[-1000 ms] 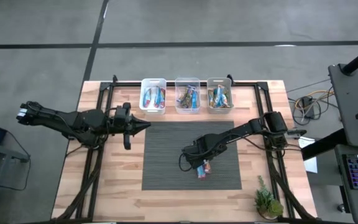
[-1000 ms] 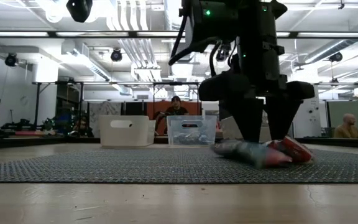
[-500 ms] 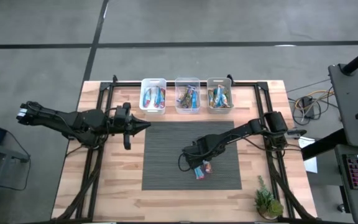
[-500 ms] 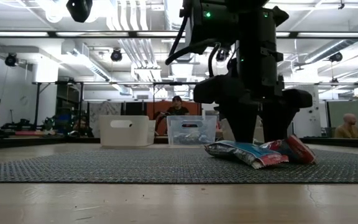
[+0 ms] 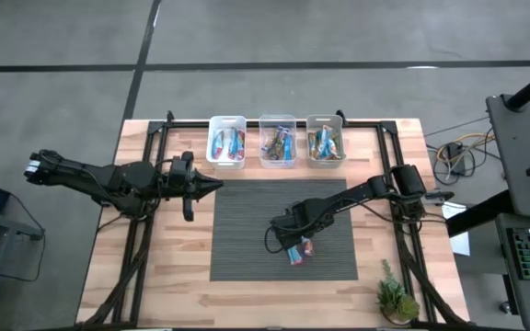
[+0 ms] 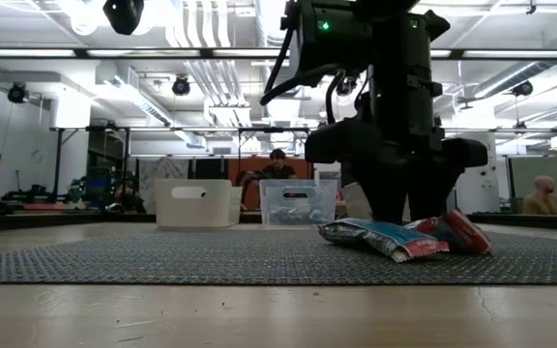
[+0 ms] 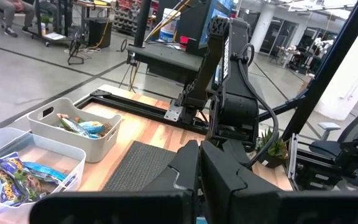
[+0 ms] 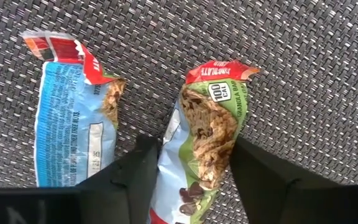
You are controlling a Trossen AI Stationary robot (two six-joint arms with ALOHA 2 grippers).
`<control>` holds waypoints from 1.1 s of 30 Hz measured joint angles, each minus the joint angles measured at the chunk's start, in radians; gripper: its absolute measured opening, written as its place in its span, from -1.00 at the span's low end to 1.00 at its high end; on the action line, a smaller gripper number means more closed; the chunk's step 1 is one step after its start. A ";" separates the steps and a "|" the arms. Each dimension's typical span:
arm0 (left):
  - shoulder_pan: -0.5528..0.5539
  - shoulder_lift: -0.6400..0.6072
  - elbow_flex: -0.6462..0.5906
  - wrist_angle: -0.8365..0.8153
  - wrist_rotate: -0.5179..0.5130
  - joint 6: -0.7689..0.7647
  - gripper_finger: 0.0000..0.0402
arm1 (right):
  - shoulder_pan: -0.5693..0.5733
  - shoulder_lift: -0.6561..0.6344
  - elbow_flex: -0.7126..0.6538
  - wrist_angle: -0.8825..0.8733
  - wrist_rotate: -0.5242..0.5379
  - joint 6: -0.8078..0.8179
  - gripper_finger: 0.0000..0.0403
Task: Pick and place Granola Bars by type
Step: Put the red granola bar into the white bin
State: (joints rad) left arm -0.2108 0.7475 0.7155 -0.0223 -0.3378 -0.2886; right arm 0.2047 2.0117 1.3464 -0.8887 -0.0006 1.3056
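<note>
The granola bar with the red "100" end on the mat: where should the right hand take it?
Grip the granola bar across its narrow middle, coming straight down. It lies flat on the mat, and the right hand already straddles its long sides, clear of the other bar.

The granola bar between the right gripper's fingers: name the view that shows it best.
The right wrist view: the granola bar fills it, its print readable, between the right gripper's fingers. The high view shows only a speck, the low view its edge behind another bar, the left wrist view nothing.
</note>
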 joint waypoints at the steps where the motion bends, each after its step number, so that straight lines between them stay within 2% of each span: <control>1: 0.000 0.000 0.000 0.000 0.000 0.000 -1.00 | 0.000 0.000 0.000 -0.002 0.000 0.000 -0.13; 8: 0.000 0.000 0.000 0.000 0.000 0.000 -1.00 | 0.000 0.000 0.000 -0.001 -0.002 -0.007 -0.40; 15: 0.000 0.000 0.000 0.000 0.000 0.000 -1.00 | 0.000 -0.010 0.000 -0.012 -0.008 -0.008 -0.56; 23: 0.000 0.000 0.000 0.000 0.000 0.000 -1.00 | -0.002 -0.064 0.000 -0.101 0.006 -0.026 -0.65; 33: 0.000 0.000 0.000 0.000 0.000 0.000 -1.00 | -0.026 -0.181 0.000 -0.134 0.056 -0.024 -0.66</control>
State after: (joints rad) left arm -0.2108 0.7475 0.7155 -0.0223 -0.3378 -0.2886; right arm 0.1787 1.8305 1.3464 -1.0222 0.0551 1.2819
